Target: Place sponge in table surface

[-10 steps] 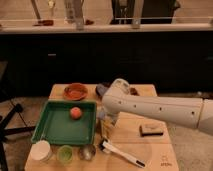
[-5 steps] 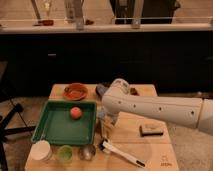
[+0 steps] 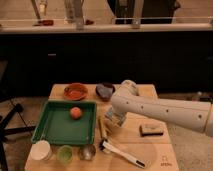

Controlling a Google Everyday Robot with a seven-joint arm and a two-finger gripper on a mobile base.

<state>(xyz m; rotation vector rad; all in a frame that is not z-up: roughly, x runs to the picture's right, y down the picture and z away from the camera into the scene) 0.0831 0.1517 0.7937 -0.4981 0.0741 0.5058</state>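
beside the green tray (image 3: 46, 131), with claw (image 3: 113, 121) clamped on the sponge (image 3: 118, 118), lower gently onto bare worktop (image 3: 152, 149) short of the white-handled tool (image 3: 123, 154), then release.

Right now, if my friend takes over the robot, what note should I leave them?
The hand is shut, pointing down low over the table, just right of the green tray.
The sponge looks pinched in the hand; it is not lying on the wood.
Done: the sponge is gripped and held above the tabletop.
Left: lower it, open the hand and lift away.
Mind the brown block and the brush nearby.
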